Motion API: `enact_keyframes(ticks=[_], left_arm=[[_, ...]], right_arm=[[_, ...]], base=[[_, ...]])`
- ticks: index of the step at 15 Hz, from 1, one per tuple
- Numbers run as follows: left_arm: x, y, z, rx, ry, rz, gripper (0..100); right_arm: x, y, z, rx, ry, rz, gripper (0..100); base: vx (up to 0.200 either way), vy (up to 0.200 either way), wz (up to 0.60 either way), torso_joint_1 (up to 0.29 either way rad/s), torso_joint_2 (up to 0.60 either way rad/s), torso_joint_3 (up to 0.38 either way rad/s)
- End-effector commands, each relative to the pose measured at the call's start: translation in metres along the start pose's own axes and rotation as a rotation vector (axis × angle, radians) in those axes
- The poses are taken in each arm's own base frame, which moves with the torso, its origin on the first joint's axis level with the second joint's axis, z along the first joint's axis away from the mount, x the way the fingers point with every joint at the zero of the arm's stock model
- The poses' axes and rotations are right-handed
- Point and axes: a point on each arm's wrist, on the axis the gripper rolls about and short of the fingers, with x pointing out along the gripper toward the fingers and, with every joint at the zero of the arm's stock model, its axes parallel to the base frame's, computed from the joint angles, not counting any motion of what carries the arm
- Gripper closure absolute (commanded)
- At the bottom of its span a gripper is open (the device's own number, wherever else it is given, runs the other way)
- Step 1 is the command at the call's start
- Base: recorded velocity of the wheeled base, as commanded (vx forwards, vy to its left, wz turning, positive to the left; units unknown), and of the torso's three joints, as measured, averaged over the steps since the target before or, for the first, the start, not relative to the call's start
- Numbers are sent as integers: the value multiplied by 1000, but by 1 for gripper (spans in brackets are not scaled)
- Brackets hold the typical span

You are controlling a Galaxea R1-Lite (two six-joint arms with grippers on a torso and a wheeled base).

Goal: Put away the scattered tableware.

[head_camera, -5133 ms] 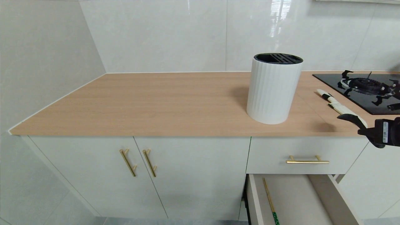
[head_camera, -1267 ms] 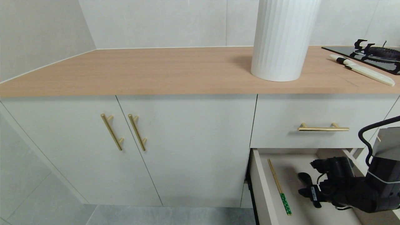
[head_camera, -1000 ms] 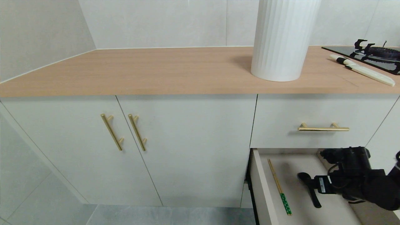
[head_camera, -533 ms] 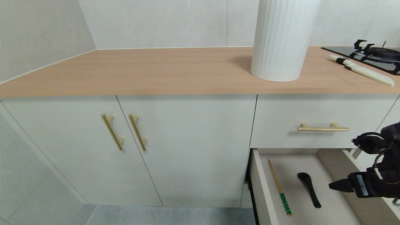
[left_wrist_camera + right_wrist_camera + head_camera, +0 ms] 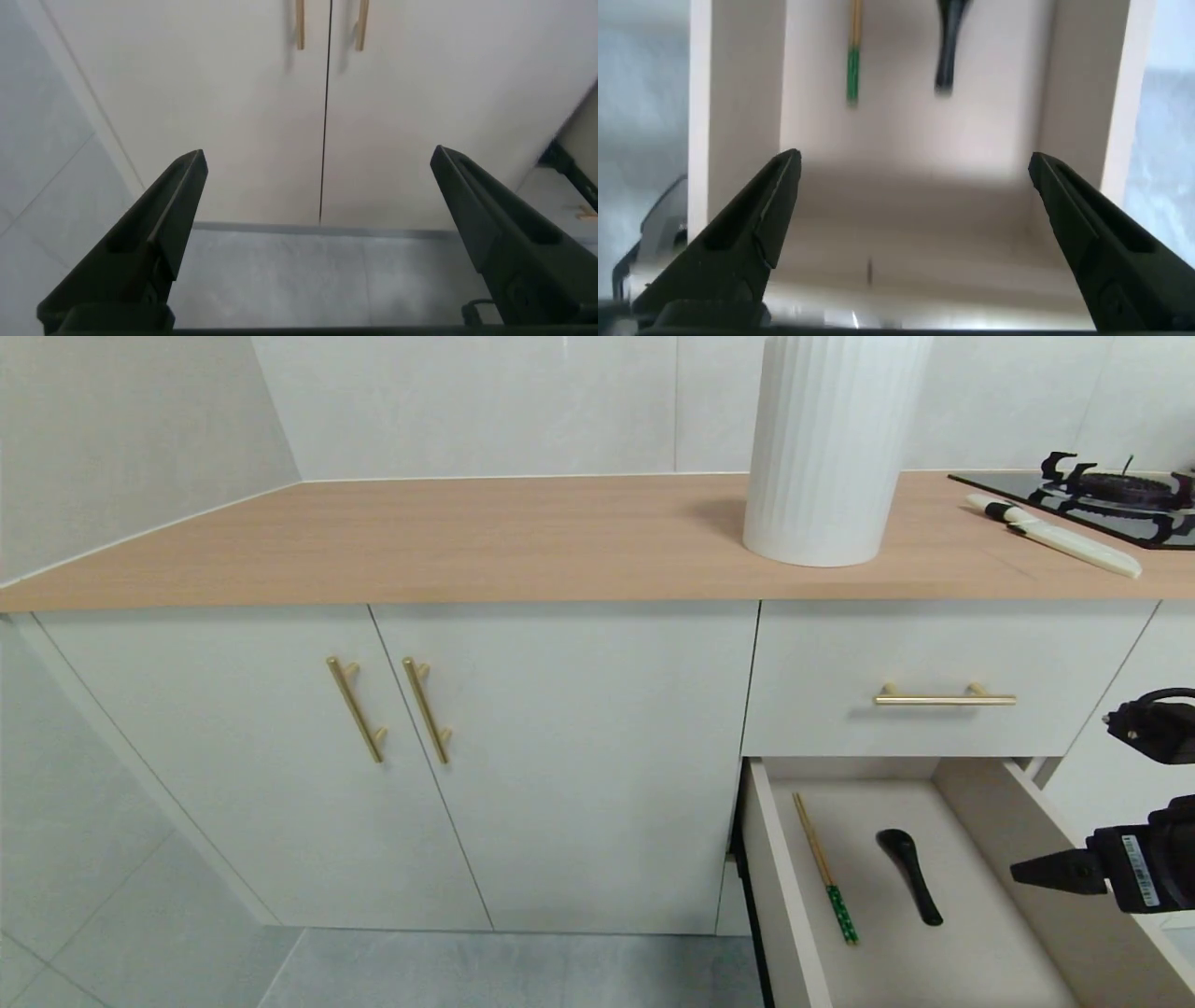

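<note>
Desk (image 5: 467,537): I log the cutlery holder (image 5: 826,457) right of centre, the knife (image 5: 1055,535) farther right, just before the hob (image 5: 1111,495) at the right end. Under the desk's right part sits a shut drawer (image 5: 943,653); below it, the open drawer (image 5: 770,896). Inside, the chopsticks (image 5: 822,882) lie near its left wall, with the spoon (image 5: 907,875) to their right, apart.

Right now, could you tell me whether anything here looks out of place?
A knife lies loose on the countertop beside the stove, not stored. The lower drawer stands open, holding chopsticks and a black spoon.
</note>
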Motion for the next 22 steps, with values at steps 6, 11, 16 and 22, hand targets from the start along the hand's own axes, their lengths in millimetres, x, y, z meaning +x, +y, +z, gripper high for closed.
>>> enact_keyframes(ticks=[6,11,16,22], left_arm=[[0,0,0,-1,1,0,0],[0,0,0,2,1,0,0],[0,0,0,2,1,0,0],[0,0,0,2,1,0,0]], right_arm=[[5,16,-13,-100,149,39,0],[37,20,-16,-120,375,22,0],[84,30,-20,-146,620,1,0],[96,28,-11,-39,542,-49,0]], base=[[-67,0,0,1,-2,2],[0,0,0,0,0,0],[0,0,0,0,0,0],[0,0,0,0,0,0]])
